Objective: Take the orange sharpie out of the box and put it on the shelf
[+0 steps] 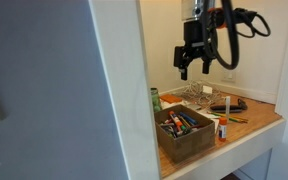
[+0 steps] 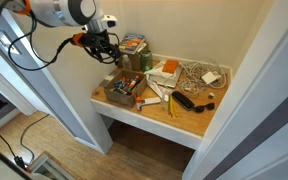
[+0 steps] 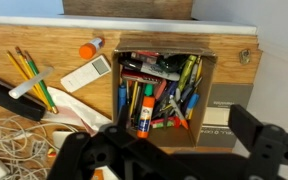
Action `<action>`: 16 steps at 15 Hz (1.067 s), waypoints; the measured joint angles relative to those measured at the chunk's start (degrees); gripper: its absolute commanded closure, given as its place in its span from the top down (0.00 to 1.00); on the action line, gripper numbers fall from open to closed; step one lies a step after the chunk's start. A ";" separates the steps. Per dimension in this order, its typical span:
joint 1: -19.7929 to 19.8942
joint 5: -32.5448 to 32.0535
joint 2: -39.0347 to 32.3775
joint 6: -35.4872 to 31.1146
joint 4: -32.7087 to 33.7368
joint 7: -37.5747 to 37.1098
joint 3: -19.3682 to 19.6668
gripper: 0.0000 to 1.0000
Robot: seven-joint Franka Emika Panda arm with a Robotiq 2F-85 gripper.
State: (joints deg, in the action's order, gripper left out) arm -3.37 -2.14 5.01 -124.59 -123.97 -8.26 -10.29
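The brown box (image 3: pixel 220 100) stands on the tan wooden shelf (image 3: pixel 24 40), packed with several pens and markers. Among them are an orange glue stick (image 3: pixel 141 110) and an orange-tipped pen (image 3: pixel 180 122); I cannot tell which one is the orange sharpie. My gripper (image 3: pixel 169 150) hangs open and empty above the box, its dark fingers at the bottom of the wrist view. In both exterior views the gripper (image 1: pixel 194 66) (image 2: pixel 106 50) is well above the box (image 1: pixel 184 137) (image 2: pixel 124 93) on the shelf (image 1: pixel 256 124) (image 2: pixel 184 122).
Beside the box lie a white remote (image 3: pixel 89 72), pencils (image 3: pixel 29 75), an orange-capped item (image 3: pixel 89 47), a black object (image 3: pixel 9 100) and tangled cables (image 3: pixel 14 135). A green bottle (image 1: pixel 155 100) stands by the white recess wall (image 1: pixel 119 80). Coloured packages (image 2: pixel 134 45) sit at the back.
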 measured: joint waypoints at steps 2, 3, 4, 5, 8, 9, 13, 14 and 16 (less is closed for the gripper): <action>-0.35 0.04 -4.23 -2.82 2.65 3.38 0.25 1.00; -0.57 0.04 -6.23 -4.29 3.83 5.11 0.38 1.00; -0.73 0.05 -8.18 -5.87 4.91 6.54 0.47 1.00; -0.81 0.18 -10.04 -7.38 5.91 7.92 0.50 1.00; -0.88 0.89 -13.16 -8.39 7.33 9.52 0.62 1.00; -0.88 0.89 -13.09 -8.39 7.32 9.52 0.68 1.00; -0.94 0.89 -12.56 -8.39 7.30 9.52 0.73 1.00; -0.95 0.88 -12.68 -8.39 7.29 9.54 0.77 1.00; -0.95 0.88 -13.65 -8.40 7.39 9.80 0.88 1.00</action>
State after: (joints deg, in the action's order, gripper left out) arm -4.32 -1.26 -8.64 -132.99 -116.58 1.54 -9.40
